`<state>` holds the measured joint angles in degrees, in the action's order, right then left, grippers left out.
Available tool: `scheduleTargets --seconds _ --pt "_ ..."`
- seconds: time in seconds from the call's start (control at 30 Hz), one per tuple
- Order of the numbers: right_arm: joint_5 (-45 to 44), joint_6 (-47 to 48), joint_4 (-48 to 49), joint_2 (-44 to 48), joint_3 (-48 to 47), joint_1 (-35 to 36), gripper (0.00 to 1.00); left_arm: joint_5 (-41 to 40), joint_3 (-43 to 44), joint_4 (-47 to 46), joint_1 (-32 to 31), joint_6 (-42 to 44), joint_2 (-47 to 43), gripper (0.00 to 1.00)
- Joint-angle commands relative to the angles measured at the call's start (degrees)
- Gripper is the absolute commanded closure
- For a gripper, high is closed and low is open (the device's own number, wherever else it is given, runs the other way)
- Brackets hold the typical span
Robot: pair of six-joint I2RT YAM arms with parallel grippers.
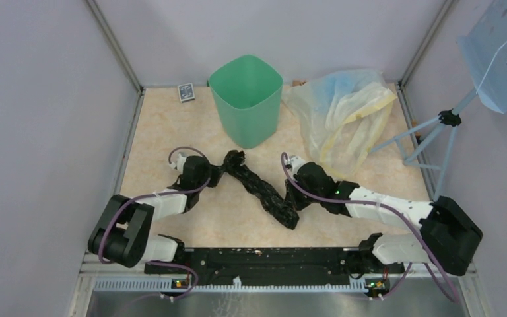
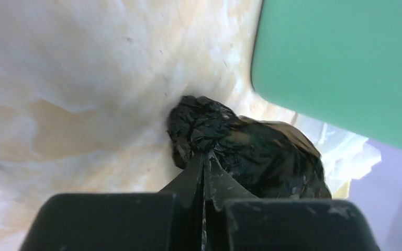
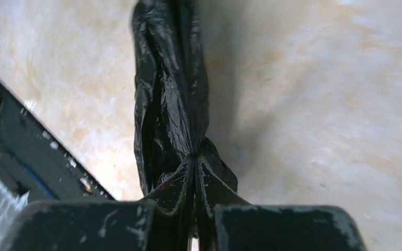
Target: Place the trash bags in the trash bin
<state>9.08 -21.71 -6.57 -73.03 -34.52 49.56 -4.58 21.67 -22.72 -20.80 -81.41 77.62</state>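
- Left gripper [image 2: 205, 157], nearest the left wrist lens: fingers pressed together, tips pinched into a crumpled knob of the trash bag [image 2: 241, 146]. I read it as clamped on a thin fold of film.
- Right gripper [image 3: 194, 157]: fingers together as well, nipping the gathered pleats at the bag's other end. The film fans out from the pinch.
- Location: the bag lies on the table [image 1: 165, 125] as a twisted rope between the two grippers. Its left end sits just in front of the trash bin [image 1: 246, 99], and its right end lies nearer the arm bases. None of it is in the bin.
- Handling, my judgement: very light, limp and glossy, so it is likely slippery. It has no stiffness and will sag between grips and drape over whatever it meets. Thin film can slide out of a narrow pinch or snag on the rim.
- Where to hold: on the bunched, multi-layer gathers at either end, as now, not on a single sheet.
- The bin looks light too. A dragging bag could tip or nudge it.
- Counts:
  - black bags: one
  - bins: one, upright and open
  - pale translucent plastic heap [image 1: 340, 109]: one, just right of the bin
  - blue perforated panel [image 1: 502, 53] on a stand: one
  - small dark card-like item [image 1: 185, 92] at the far left: one, too small to identify
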Motion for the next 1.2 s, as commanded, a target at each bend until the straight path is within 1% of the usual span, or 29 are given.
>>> scheduleTargets --seconds 0.0,0.07,0.17,0.27,0.4,0.53,0.6,0.67,0.7,0.8,0.93,1.0,1.03,1.07,1.1,1.13,1.17 --pt "-18.0 -2.1 -7.1 8.3 -2.5 0.1 1.0 1.5 1.6 4.3 5.7 10.5 -4.2 1.0" --pt "-25.0 -4.7 -10.6 11.5 -2.2 -1.3 1.0 3.0 1.4 7.7 8.4 14.2 -6.5 1.0" --pt "-30.1 -8.0 -13.8 15.4 -1.1 -5.2 1.0 4.3 0.2 10.6 10.9 18.7 -9.2 1.0" --pt "-30.5 -8.5 -14.1 18.6 0.3 -7.2 1.0 7.0 -1.3 12.2 11.7 21.5 -12.1 1.0" --pt "-25.9 -5.4 -13.2 20.5 0.5 -7.2 1.0 9.4 -1.4 16.0 11.7 25.8 -16.5 1.0" --pt "-27.9 -5.6 -17.0 20.1 -1.2 -7.2 1.0 7.3 0.4 23.2 11.8 29.4 -21.6 1.0" --pt "-32.0 -7.9 -19.6 19.7 -2.0 -7.3 1.0 6.6 1.2 26.5 11.8 31.3 -23.7 1.0" --pt "-39.2 -15.1 -24.0 19.3 -3.1 -9.0 1.0 5.6 1.7 29.0 11.8 31.9 -25.0 1.0" --pt "-39.5 -18.1 -25.4 19.2 -3.4 -10.6 1.0 5.1 1.7 29.9 11.8 31.8 -25.4 1.0" --pt "-36.1 -18.8 -23.0 19.7 -3.0 -12.6 1.0 5.1 1.0 30.6 12.2 31.2 -25.8 1.0" --pt "-32.8 -16.2 -21.3 18.7 -3.8 -12.5 1.0 5.8 0.8 30.6 12.3 31.3 -25.2 1.0" --pt "-31.4 -12.7 -21.1 18.3 -4.5 -12.6 1.0 5.6 1.1 31.4 12.3 32.0 -25.4 1.0" --pt "-31.4 -11.9 -21.6 18.2 -5.1 -12.5 0.98 5.4 1.2 31.8 12.3 32.5 -25.8 1.0" --pt "-29.8 -10.1 -21.5 18.2 -5.4 -12.6 0.91 5.7 1.2 32.0 12.3 33.2 -26.3 1.0" --pt "-27.6 -7.7 -21.2 18.5 -5.8 -12.5 0.72 6.6 1.3 32.0 12.3 34.1 -26.7 1.0" --pt "-24.8 -6.0 -20.5 19.0 -6.1 -12.5 0.61 7.9 1.3 31.9 12.3 34.9 -27.2 1.0" --pt "-21.2 -3.7 -18.7 19.9 -6.0 -12.5 0.57 9.4 1.2 31.4 12.3 35.6 -27.5 1.0"
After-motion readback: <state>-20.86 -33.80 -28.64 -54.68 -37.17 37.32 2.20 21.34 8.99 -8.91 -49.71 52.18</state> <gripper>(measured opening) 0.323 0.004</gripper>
